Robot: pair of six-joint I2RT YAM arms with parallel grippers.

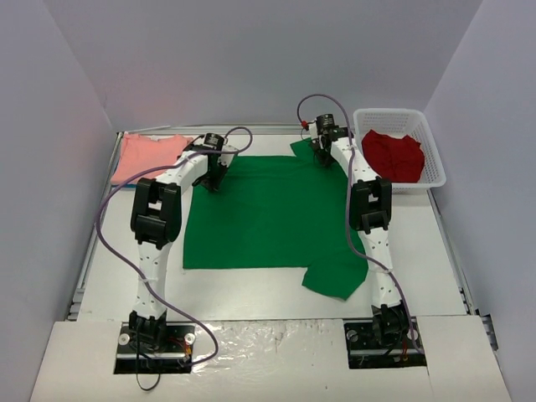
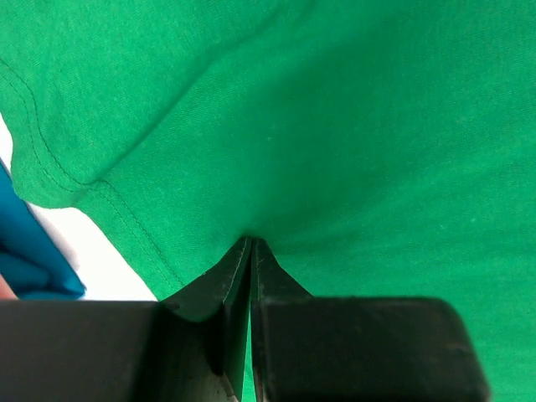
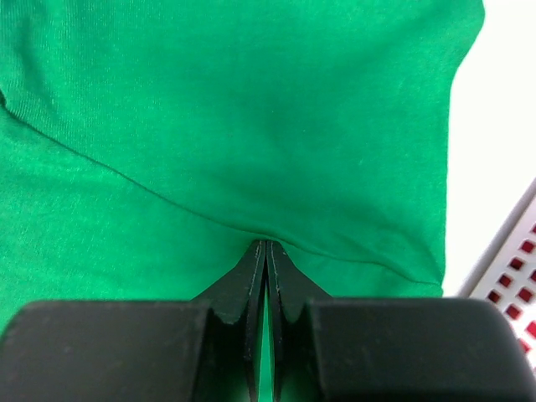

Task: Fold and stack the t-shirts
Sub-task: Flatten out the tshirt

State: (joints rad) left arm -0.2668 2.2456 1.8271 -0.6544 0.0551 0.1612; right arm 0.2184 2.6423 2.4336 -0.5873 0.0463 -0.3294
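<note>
- The green t-shirt (image 1: 268, 213) lies spread flat on the white table (image 1: 251, 289) between the two arms. One sleeve pokes out at its near right corner.
- The left arm reaches forward from its base, elbow raised, with its wrist bent down over the shirt's far left corner.
- The left claw (image 1: 214, 179) is pinched together on the green cloth. In the left wrist view the fingertips (image 2: 241, 255) meet with the fabric gathered at their point, close to a stitched hem.
- The right arm stretches up the shirt's right side, and its wrist tips down at the far right corner, by the other sleeve.
- The right claw (image 1: 322, 156) is likewise closed tight on the green cloth. In the right wrist view creases run out from where the tips (image 3: 258, 255) meet.
- A salmon-pink t-shirt (image 1: 146, 157) lies folded at the table's far left corner, close to the green one's edge.
- A strip of teal-blue cloth (image 2: 25, 243) shows at the left edge of the left wrist view, just beside the green hem.
- A red t-shirt (image 1: 393, 155) sits inside the white mesh basket (image 1: 432, 155) at the far right.
</note>
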